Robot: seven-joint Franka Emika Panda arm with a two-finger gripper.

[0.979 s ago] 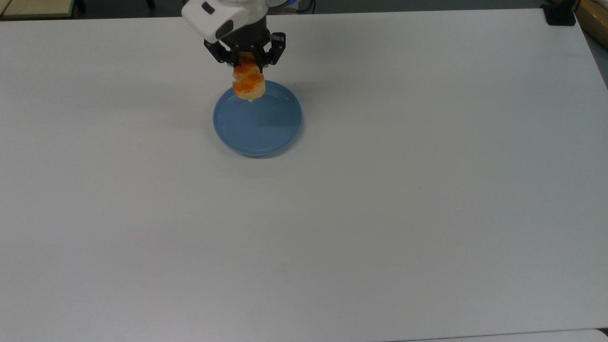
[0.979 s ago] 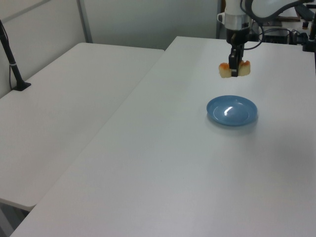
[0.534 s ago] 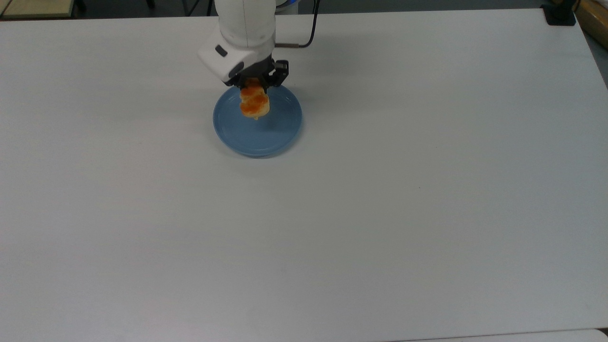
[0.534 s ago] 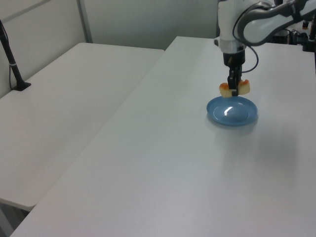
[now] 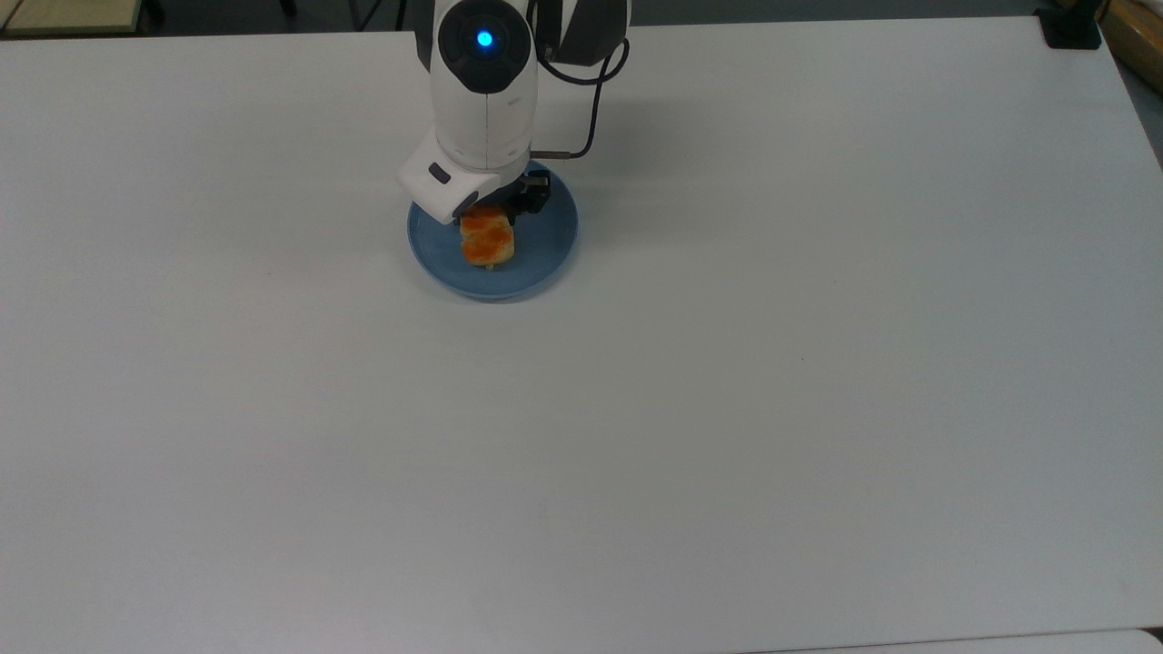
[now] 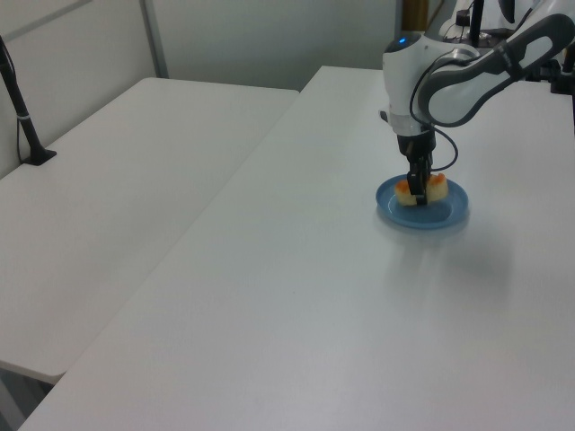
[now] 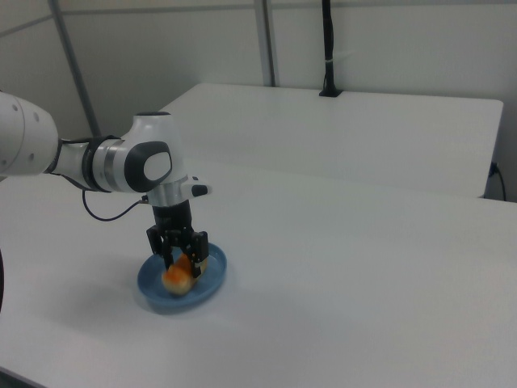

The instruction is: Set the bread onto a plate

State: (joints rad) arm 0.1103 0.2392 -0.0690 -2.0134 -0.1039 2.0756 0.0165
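Orange-topped bread (image 7: pixel 179 276) sits low over the plate (image 7: pixel 212 279), being let go by the opening gripper (image 7: pixel 182 260).

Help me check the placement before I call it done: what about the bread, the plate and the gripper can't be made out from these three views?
- Top view: the arm's white wrist housing covers the gripper, the far end of the bread and part of the plate.
- Left view: the near finger crosses the bread's middle, and whether the bread's underside touches the plate is too small to tell.
- Right view: the fingers hide the bread's upper part.
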